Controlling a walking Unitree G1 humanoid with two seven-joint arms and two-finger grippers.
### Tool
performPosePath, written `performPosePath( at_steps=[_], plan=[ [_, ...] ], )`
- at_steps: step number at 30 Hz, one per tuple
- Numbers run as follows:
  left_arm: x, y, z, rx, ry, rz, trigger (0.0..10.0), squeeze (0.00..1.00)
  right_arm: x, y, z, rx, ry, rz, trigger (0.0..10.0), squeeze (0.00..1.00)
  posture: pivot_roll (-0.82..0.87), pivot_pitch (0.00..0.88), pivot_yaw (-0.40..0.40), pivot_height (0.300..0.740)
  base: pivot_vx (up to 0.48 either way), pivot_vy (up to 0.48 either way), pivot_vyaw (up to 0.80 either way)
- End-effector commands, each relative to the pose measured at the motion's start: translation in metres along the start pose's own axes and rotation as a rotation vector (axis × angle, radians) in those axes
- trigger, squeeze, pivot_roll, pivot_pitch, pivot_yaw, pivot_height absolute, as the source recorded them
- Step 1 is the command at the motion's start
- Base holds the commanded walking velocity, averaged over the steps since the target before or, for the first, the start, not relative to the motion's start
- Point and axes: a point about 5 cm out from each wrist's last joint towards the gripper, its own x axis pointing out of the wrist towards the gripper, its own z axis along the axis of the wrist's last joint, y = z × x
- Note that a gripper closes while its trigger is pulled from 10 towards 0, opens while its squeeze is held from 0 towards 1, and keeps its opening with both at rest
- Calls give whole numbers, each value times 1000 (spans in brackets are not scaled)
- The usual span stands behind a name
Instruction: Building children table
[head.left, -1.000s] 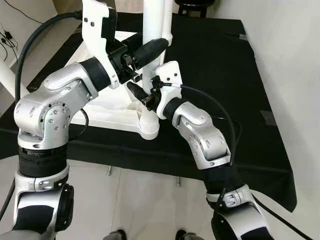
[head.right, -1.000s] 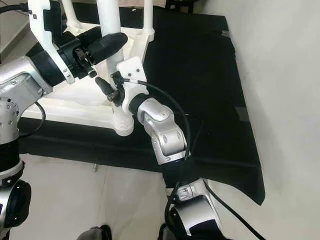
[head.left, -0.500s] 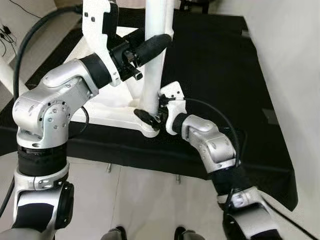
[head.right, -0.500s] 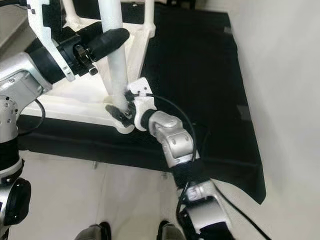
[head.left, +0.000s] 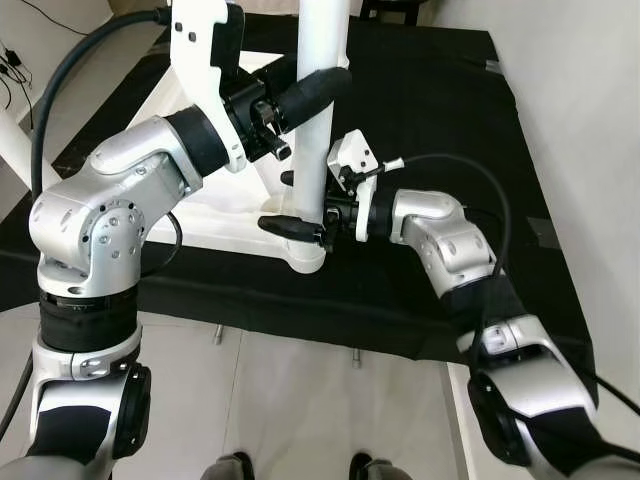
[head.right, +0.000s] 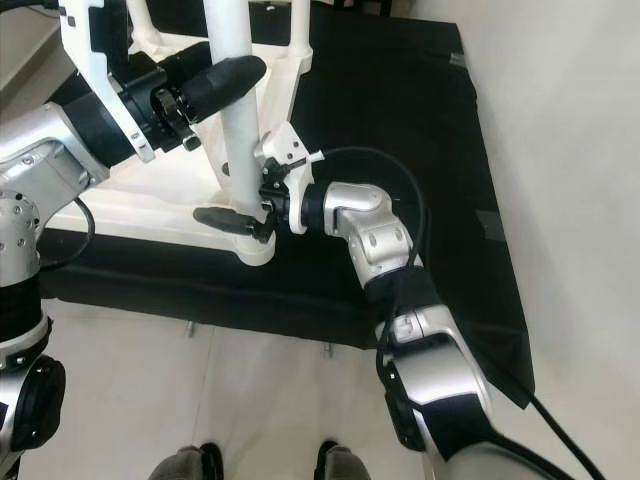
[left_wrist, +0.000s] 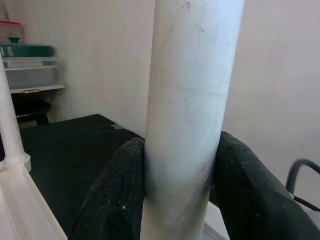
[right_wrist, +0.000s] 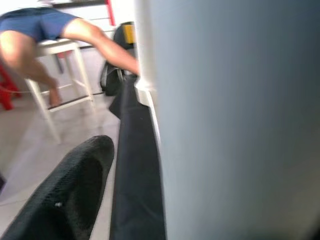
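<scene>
Left hand (head.left: 318, 82) is clamped high on the upright white table leg (head.left: 318, 120), whose foot sits in the corner socket of the overturned children's table (head.left: 215, 225) lying on the black mat (head.left: 420, 110). Right hand (head.left: 300, 205) brackets the leg near its base, fingers spread to either side — not closed on it. To seat the leg well, I judge it should be kept plumb over the socket and pressed straight down — any tilt could jam it.

No text, label, brand, number or sign can be read anywhere in these views; every surface shown is plain and unmarked.
</scene>
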Motion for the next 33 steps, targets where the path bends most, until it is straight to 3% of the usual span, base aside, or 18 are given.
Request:
performPosePath(
  at_steps=[1,3,15,16,17,18,24,25,28,29,30,31,33],
  plan=[
    [4,-12,0,-21,0,-75,0,0,4,1,2,-8,-23,58,0,0,8,205,-29,740,0,0,0],
    [5,-6,-4,-27,6,-70,0,0,9,2,4,-19,-36,118,0,0,9,208,-28,740,0,0,0],
    [5,2,-8,-32,12,-62,0,0,13,7,-1,-30,-28,161,0,0,6,210,-28,740,0,0,0],
    [4,-1,-7,-34,3,-45,1137,0,12,8,-7,-27,-25,142,0,0,3,210,-28,740,0,0,0],
    [4,-1,-7,-34,3,-45,1137,0,12,8,-7,-27,-25,142,0,0,3,210,-28,740,0,0,0],
    [4,-3,-6,-32,1,-40,10000,1000,12,8,-10,-22,-29,112,0,0,0,211,-28,740,0,0,0],
    [5,-2,-3,-24,-3,-1,10000,1000,9,6,-21,-15,-7,-31,0,0,-3,212,-32,740,0,0,0],
    [5,-2,-3,-22,3,-2,10000,0,11,5,-28,10,24,-169,0,0,-4,214,-35,740,0,0,0],
    [5,-1,-3,-21,7,-6,10000,0,11,4,-34,26,47,-270,0,0,-9,214,-33,740,0,0,0],
    [5,-1,-3,-28,5,-9,10000,0,10,-2,-41,47,79,-503,0,0,-16,212,-30,740,0,0,0],
    [5,0,-4,-32,8,-8,10000,0,12,14,-54,97,129,-589,0,0,-14,219,-21,740,0,0,0],
    [6,0,-5,-33,10,-4,10000,0,13,26,-61,143,158,-627,0,0,-18,212,-21,740,0,0,0],
    [6,0,-5,-33,10,-4,10000,0,13,26,-61,143,158,-627,0,0,-18,212,-21,740,0,0,0]
  ],
)
